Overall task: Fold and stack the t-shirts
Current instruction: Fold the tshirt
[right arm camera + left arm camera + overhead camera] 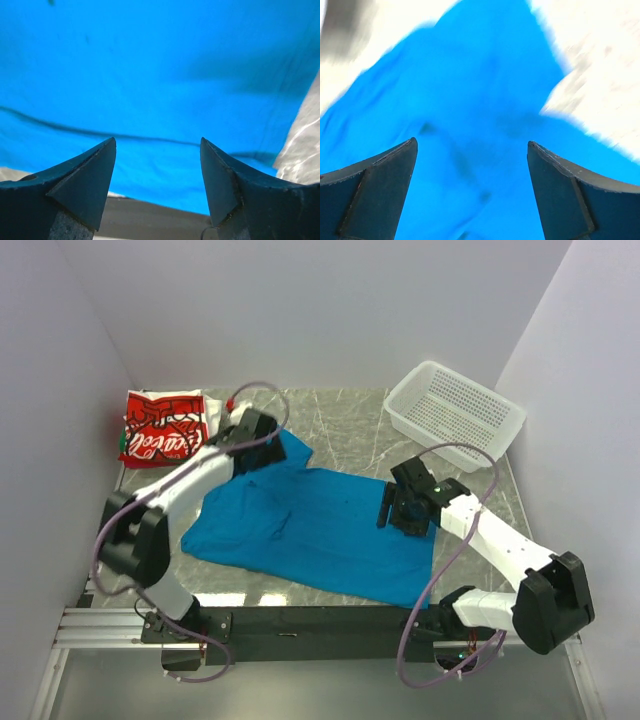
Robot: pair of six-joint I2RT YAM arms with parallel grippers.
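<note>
A bright-blue t-shirt [320, 525] lies spread and rumpled across the middle of the marble table. A folded red-and-white t-shirt [162, 427] with white script sits at the far left corner. My left gripper [262, 445] hovers over the blue shirt's far left part, a sleeve, jaws wide open with only cloth [470, 125] below them. My right gripper [400, 508] hangs over the shirt's right side, open and empty; blue fabric [160, 75] fills its wrist view, with the hem near the table's front edge.
A white perforated basket [455, 410] stands at the far right corner. White walls close in on the left, back and right. The dark rail [300, 620] carrying the arm bases runs along the near edge.
</note>
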